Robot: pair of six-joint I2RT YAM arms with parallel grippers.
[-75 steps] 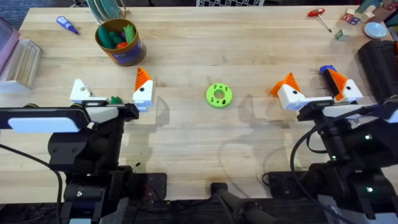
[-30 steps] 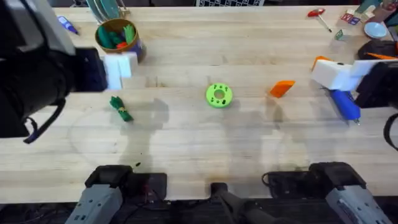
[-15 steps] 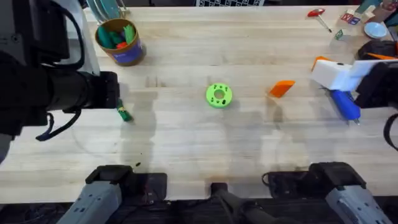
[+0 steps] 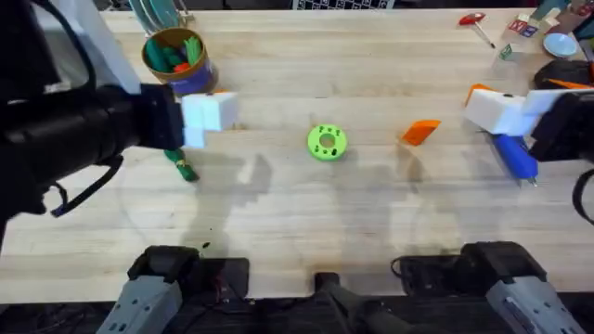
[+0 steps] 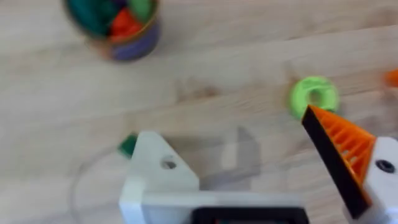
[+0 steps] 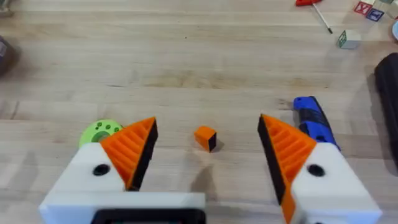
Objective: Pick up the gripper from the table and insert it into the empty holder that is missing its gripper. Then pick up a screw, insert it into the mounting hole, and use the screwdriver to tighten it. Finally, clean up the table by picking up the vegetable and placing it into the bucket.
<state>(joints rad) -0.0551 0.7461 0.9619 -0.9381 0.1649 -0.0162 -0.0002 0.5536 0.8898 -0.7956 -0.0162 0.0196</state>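
Note:
The small orange gripper (image 4: 422, 131) lies loose on the wood right of centre, and it also sits between my right fingers' lines of reach as the gripper (image 6: 205, 138). My right gripper (image 6: 208, 121) is open and holds nothing; both its fingers carry orange tips. The left gripper (image 5: 230, 134) is open too. One of its jaws is the bare white holder (image 5: 158, 165), the other has an orange tip. The blue screwdriver (image 4: 515, 156) lies beside the right gripper (image 4: 497, 107). The green vegetable (image 4: 181, 165) lies under the left gripper (image 4: 206, 119), near the bucket (image 4: 181, 60).
A lime-green disc (image 4: 327, 142) with holes sits mid-table. A red-handled tool (image 4: 473, 20) and small blocks (image 4: 515, 37) lie at the far right. The bucket holds several toy vegetables. The left arm (image 4: 65, 139) looms large and dark over the table's left side.
The left arm has swung right, bringing its white jaw into view beside the bucket. The right arm, the orange gripper and the screwdriver have not moved.

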